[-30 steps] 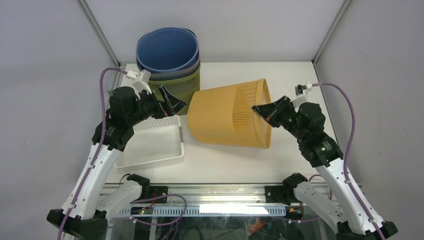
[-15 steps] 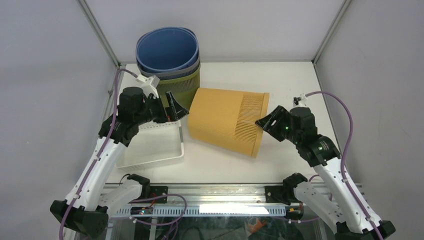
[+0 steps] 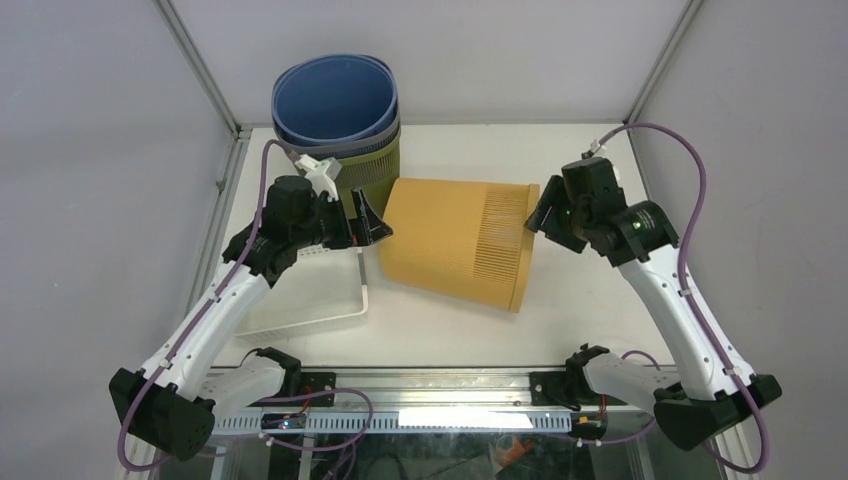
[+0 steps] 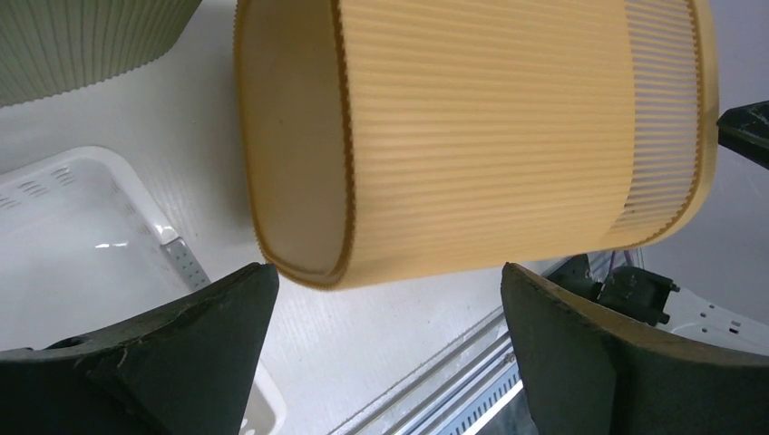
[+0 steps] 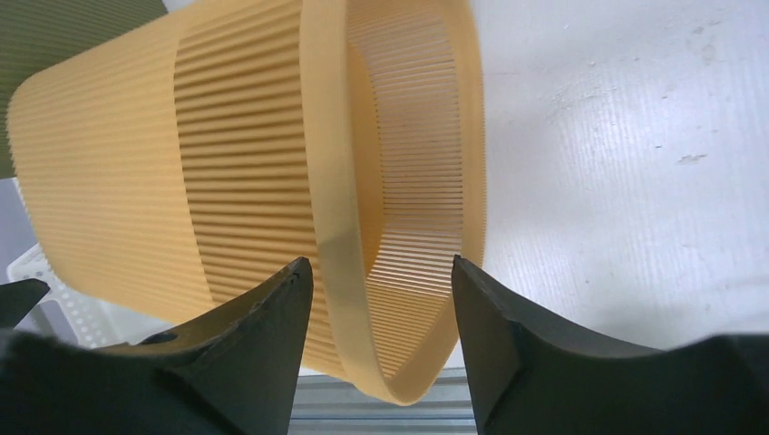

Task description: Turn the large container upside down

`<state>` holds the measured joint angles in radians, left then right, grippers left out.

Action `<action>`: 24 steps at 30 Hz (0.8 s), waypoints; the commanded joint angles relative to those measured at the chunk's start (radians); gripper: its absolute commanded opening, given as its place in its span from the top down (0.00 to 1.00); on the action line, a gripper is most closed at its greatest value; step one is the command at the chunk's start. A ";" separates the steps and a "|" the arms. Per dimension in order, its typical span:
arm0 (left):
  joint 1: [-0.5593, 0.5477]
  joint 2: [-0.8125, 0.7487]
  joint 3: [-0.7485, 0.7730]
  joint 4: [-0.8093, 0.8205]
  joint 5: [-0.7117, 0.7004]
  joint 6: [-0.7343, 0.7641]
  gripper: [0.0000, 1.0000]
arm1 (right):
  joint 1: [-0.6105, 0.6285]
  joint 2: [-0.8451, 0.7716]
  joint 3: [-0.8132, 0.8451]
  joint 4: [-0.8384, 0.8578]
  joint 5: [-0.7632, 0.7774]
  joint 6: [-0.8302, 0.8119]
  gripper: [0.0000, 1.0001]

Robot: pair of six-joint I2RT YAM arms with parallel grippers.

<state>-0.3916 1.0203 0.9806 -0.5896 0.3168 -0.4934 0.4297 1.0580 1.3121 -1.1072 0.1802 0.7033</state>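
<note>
The large container (image 3: 455,245) is a yellow ribbed bin lying on its side on the white table, closed base to the left, open rim to the right. My left gripper (image 3: 368,220) hangs open just left of the base, and the left wrist view shows that base (image 4: 290,136) ahead of the wide-apart fingers (image 4: 385,272). My right gripper (image 3: 541,215) stands open at the upper end of the rim. In the right wrist view the rim band (image 5: 340,245) runs between the spread fingers (image 5: 381,261), which are not clamped on it.
A stack of blue, grey and olive bins (image 3: 335,110) stands at the back left, close behind the left gripper. A white perforated tray (image 3: 300,290) lies left of the yellow bin. The table's front rail (image 3: 430,375) runs below.
My right gripper has opened off the rim and moved down and right. The yellow bin has settled lower on its side. The left gripper has moved right, toward the base.
</note>
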 commanded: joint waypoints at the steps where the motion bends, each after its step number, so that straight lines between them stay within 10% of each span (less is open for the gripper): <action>1: -0.022 0.009 -0.010 0.146 -0.030 -0.048 0.01 | 0.014 0.057 0.134 -0.118 0.075 -0.040 0.41; 16: -0.075 0.068 -0.045 0.249 0.003 -0.078 0.01 | 0.126 0.172 0.208 -0.156 0.112 -0.058 0.40; 24: -0.092 0.114 -0.027 0.276 0.027 -0.084 0.01 | 0.126 0.145 0.180 -0.146 0.143 -0.075 0.58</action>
<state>-0.4713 1.1187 0.9283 -0.3927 0.3168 -0.5648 0.5560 1.2427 1.5066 -1.2701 0.2779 0.6449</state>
